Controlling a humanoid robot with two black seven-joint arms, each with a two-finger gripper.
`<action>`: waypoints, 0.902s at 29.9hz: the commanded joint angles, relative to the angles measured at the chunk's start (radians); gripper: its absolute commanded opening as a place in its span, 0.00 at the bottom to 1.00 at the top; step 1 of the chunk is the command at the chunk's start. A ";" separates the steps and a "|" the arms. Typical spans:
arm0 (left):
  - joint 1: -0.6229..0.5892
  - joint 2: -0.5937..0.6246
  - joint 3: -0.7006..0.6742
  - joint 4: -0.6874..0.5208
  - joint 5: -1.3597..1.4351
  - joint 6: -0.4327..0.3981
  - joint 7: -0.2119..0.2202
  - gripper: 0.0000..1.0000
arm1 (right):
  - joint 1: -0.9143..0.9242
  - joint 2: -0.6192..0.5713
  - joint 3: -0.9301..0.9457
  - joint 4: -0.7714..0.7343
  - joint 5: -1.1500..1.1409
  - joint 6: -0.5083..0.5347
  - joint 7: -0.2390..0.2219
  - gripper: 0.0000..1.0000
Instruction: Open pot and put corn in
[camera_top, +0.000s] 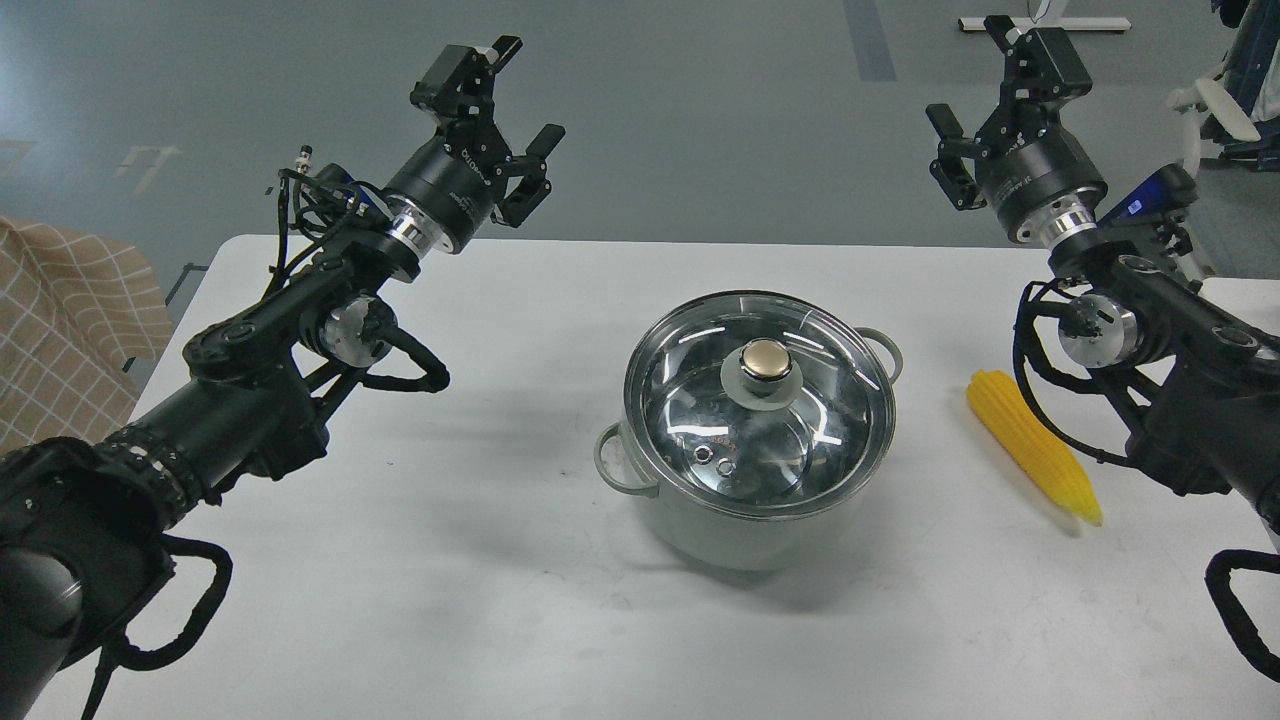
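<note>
While the lid (758, 400) sits on the pot (752, 520) at mid-table, nothing is done: you must lift it, then drop in the corn (1032, 445) lying right. Left gripper (508, 92) and right gripper (975, 70) hover spread, empty.

White lettering runs along the barrel of the left gripper (503, 112) and of the right gripper (992, 100), too small and blurred to read.
</note>
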 joint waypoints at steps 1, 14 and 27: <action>-0.005 -0.001 0.003 0.000 0.000 -0.019 -0.004 0.98 | 0.000 0.000 0.000 0.000 -0.001 -0.003 0.000 0.98; -0.004 -0.003 0.003 -0.011 0.000 -0.062 -0.027 0.98 | -0.001 -0.001 0.000 0.005 -0.001 -0.002 0.000 0.99; -0.040 -0.003 0.004 -0.022 0.009 -0.062 -0.027 0.98 | 0.000 -0.006 0.000 0.003 -0.001 -0.003 0.000 0.98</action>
